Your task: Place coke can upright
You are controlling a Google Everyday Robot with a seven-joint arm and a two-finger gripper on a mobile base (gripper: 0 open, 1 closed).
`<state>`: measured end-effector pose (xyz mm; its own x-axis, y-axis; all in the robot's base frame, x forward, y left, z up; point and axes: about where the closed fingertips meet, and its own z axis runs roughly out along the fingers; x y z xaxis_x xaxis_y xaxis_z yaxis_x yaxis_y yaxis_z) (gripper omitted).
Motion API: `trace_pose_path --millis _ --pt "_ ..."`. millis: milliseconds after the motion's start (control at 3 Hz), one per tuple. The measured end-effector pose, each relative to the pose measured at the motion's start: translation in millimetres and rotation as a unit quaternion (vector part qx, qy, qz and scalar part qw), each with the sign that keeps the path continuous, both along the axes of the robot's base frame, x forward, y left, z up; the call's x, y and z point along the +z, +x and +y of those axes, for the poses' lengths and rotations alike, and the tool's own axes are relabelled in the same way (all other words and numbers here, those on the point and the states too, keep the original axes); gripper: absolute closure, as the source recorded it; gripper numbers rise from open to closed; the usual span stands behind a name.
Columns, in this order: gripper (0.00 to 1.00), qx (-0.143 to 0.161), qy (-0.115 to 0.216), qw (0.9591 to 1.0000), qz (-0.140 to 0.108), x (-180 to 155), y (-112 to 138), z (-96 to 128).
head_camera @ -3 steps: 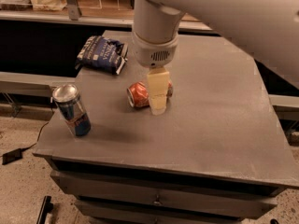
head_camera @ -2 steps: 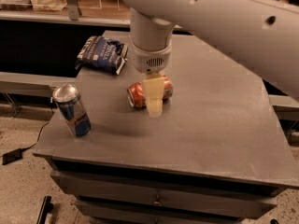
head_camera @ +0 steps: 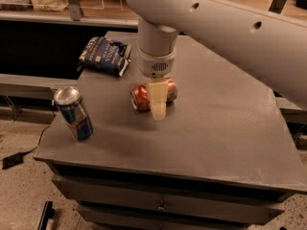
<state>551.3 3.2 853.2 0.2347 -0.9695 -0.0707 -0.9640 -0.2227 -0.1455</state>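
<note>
- Coke can (head_camera: pixel 141 97) lies on its side near the middle of the bench (head_camera: pixel 216 128). Not upright, so the core of your task is undone.
- Tool (head_camera: pixel 158 99) is down at the can, its pale front covering the can's middle. I can't tell how wide it is, or whether it has a grip.
- Left, by my read: confirm the grasp, lift, rotate, set it on its base.
- Blue and silver can (head_camera: pixel 74 113) and snack bag (head_camera: pixel 105 55) sit well apart on the left.

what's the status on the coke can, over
Gripper down over the coke can. Coke can on its side, not yet upright. Blue can and bag well apart, nothing blocking.
</note>
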Motion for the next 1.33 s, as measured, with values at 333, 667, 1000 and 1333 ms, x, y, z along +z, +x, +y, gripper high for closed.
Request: trace_pose_path --millis 333,667,1000,1333 --pt "0.0 0.008 0.011 0.9999 0.009 -2 -1 12" --pt "0.0 0.019 0.019 0.9995 0.017 -3 -5 24" --pt "0.0 0.014 0.013 0.9995 0.026 -19 -1 21" --pt "0.0 0.014 0.011 0.9995 0.027 -23 0 20"
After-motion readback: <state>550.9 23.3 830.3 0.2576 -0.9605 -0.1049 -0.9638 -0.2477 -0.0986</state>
